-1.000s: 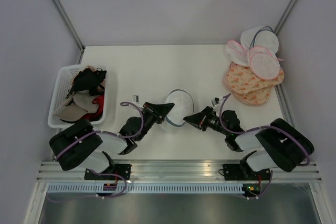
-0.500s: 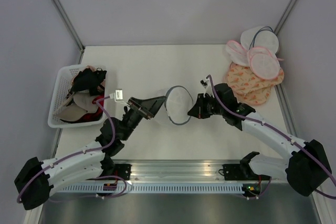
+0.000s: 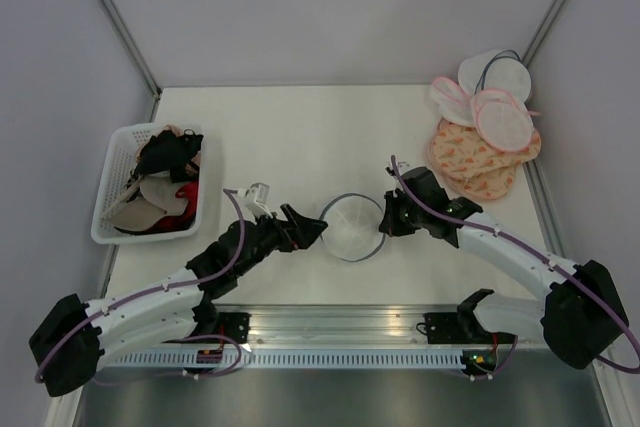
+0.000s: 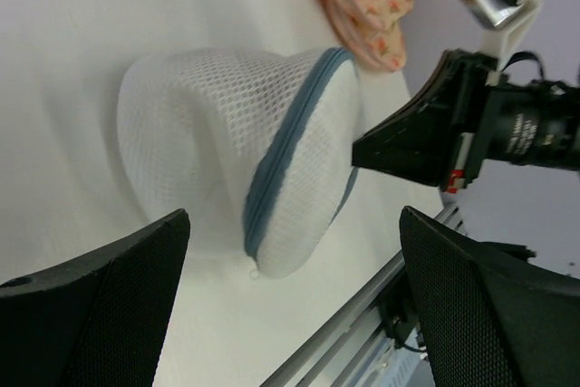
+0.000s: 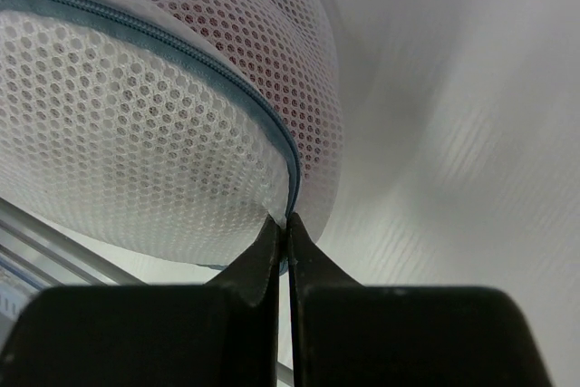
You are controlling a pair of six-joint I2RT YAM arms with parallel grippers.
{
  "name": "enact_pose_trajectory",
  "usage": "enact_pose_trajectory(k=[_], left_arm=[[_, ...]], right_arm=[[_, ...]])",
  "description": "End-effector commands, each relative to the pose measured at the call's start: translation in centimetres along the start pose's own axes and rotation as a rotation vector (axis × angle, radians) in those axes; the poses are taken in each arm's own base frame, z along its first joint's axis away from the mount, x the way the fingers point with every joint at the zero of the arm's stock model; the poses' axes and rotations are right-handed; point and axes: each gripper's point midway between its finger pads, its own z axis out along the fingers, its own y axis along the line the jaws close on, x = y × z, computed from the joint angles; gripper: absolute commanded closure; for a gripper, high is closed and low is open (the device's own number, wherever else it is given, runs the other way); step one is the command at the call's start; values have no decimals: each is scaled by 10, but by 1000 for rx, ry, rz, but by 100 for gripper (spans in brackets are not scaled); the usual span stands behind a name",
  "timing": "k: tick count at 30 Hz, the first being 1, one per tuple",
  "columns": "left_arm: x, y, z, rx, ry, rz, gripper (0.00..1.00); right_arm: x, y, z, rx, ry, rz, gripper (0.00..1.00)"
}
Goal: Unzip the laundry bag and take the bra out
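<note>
Laundry bag (image 3: pixel 352 228): where was it for you?

— Held up on its side, between your two grippers. Your right gripper (image 3: pixel 387 219) was clenched on its grey zipper rim (image 5: pixel 181 43); whether on the pull tab itself, I cannot tell. Your left gripper (image 3: pixel 310 233) stood released, jaws wide, just short of the bag's other side.

What could have gone wrong from there?

— With nothing bracing the bag, a pull from the right gripper would likely have dragged it whole instead of running the zip. That thin pinch might also have slipped off.

And the containers?

— Zipped shut, the bag showed a dark reddish shape (image 5: pixel 281 6) through the mesh, probably the bra. A white basket (image 3: pixel 105 192), well out beyond your left gripper, held heaped garments (image 3: pixel 165 157).
</note>
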Motion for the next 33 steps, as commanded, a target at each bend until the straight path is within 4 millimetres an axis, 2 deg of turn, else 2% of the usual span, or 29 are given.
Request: enact_pose_trajectory(k=[1, 3, 5, 6, 11, 14, 15, 17, 18, 19, 21, 25, 27, 28, 29, 30, 31, 32, 33], left_arm=[[10, -7, 10, 27, 69, 68, 1], [16, -18, 15, 83, 93, 59, 2], [24, -16, 20, 93, 115, 58, 5], [29, -22, 20, 131, 141, 57, 7], [36, -32, 28, 197, 165, 63, 15], [37, -39, 33, 238, 167, 58, 29], [46, -37, 35, 242, 200, 55, 45], [49, -47, 38, 294, 222, 56, 64], [55, -44, 41, 289, 242, 53, 82], [55, -47, 43, 300, 247, 52, 89], [56, -51, 44, 325, 249, 48, 98], [50, -54, 43, 330, 225, 30, 98], [46, -41, 45, 243, 198, -11, 98], [37, -41, 43, 224, 159, -31, 98], [26, -32, 46, 161, 99, -79, 98], [27, -25, 42, 139, 90, -96, 98], [8, -18, 39, 76, -1, -166, 98], [8, -18, 39, 75, -2, -167, 98], [-6, -18, 37, 59, -65, -228, 98]], right_arm=[[-14, -5, -11, 45, -48, -19, 100], [-15, -3, -13, 39, -51, -17, 100], [-15, -2, -13, 37, -53, -18, 100], [-16, -1, -14, 31, -55, -19, 100], [-18, 9, -15, -20, -63, -8, 100], [-19, 14, -14, -47, -65, -9, 100], [-19, 15, -14, -52, -63, -10, 100], [-23, 16, -15, -54, -72, -12, 100], [-25, 15, -16, -46, -77, -14, 99], [-28, 15, -18, -37, -83, -15, 100], [-35, 13, -22, -14, -104, -21, 100], [-46, 6, -32, 42, -146, -11, 99], [-54, 5, -41, 63, -187, -8, 72], [-55, -2, -45, 98, -200, -2, 55], [-59, -2, -55, 104, -236, -2, 29], [-62, -5, -60, 124, -255, 0, 20], [-61, -6, -72, 122, -280, -6, 6], [-61, -6, -72, 122, -280, -8, 6], [-60, -4, -76, 113, -286, -10, 3]])
